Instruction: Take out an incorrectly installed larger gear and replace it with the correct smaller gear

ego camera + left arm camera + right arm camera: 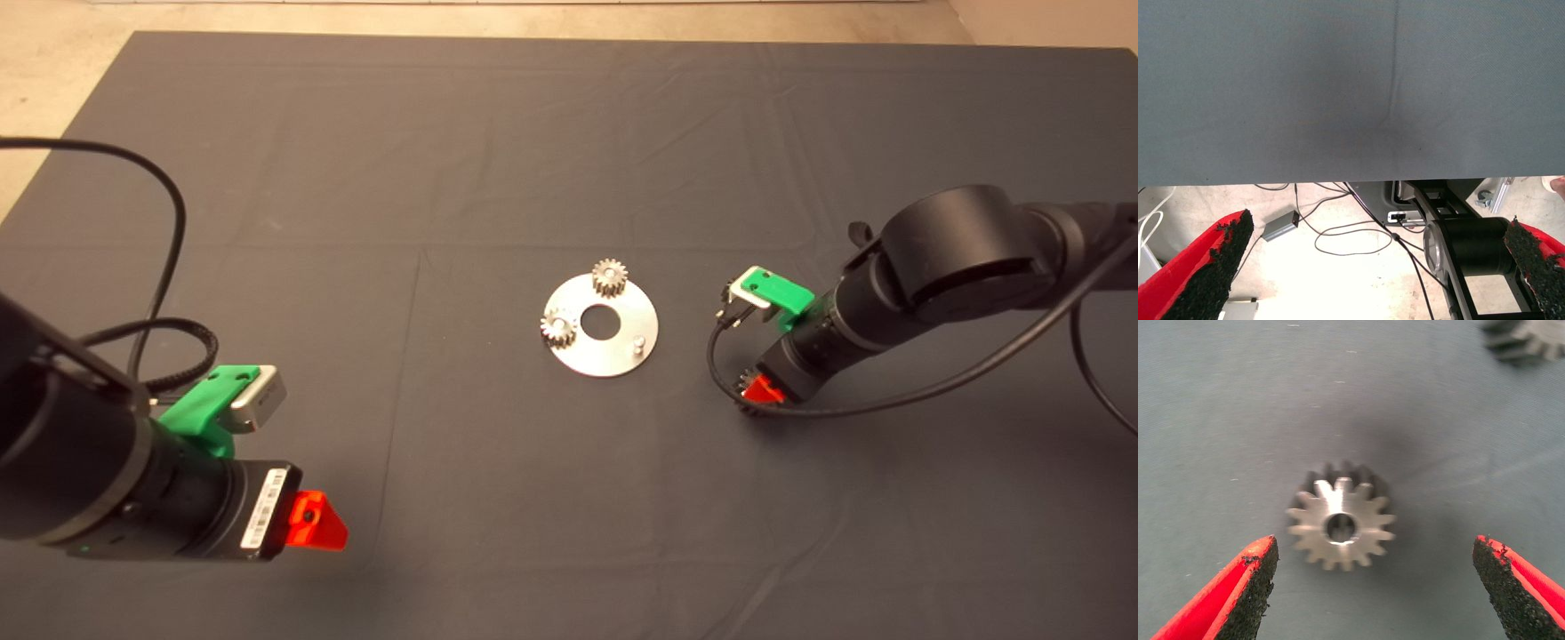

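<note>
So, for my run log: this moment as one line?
right hand open over gear on mat | left hand open, idle | plate: two gears, one pin bare

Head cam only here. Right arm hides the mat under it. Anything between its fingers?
Observer: Yes. A steel gear lies flat on the mat, centred between the open fingers of the right gripper, untouched.
Operator: Any other gear down there?
Observer: A second gear, cut off at the edge of the right wrist view, lies apart from the first on the mat.
Operator: Left gripper holding anything?
Observer: No. The left gripper is open and empty, over the mat's edge.
</note>
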Motion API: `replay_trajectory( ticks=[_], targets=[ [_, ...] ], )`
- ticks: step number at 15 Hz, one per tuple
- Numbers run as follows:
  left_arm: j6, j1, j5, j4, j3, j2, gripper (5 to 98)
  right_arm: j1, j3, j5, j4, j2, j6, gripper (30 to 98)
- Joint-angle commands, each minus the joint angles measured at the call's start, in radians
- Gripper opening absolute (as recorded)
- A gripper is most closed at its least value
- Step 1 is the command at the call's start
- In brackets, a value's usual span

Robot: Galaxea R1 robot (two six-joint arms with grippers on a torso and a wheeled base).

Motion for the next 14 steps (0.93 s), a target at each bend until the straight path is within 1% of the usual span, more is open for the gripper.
replay_trajectory(
  ticks=[1,3,6,10,11,12,14],
  targets=[
    [-0.004,-0.002,0.006,-0.02,0.015,-0.003,97.7,0.033,-0.077,-0.128,0.007,-0.032,0.014,77.4],
    [-0.004,-0.001,0.006,-0.02,0.014,-0.003,97.7,0.033,-0.108,-0.128,0.006,-0.024,0.012,77.5],
    [-0.003,-0.001,0.006,-0.02,0.014,-0.003,97.7,0.033,-0.12,-0.128,0.005,-0.019,0.012,77.4],
    [-0.003,-0.001,0.006,-0.02,0.014,-0.001,97.7,0.033,-0.199,-0.126,0.005,-0.016,0.012,77.5],
    [-0.003,-0.001,0.006,-0.02,0.014,0.0,97.7,0.033,-0.214,-0.09,0.005,-0.018,0.012,77.4],
    [-0.003,-0.001,0.006,-0.02,0.014,-0.001,97.7,0.033,-0.219,-0.064,0.005,-0.016,0.016,77.5],
    [-0.003,-0.001,0.006,-0.02,0.015,-0.001,97.7,0.034,-0.22,-0.04,0.005,-0.013,0.027,77.4]
  ],
)
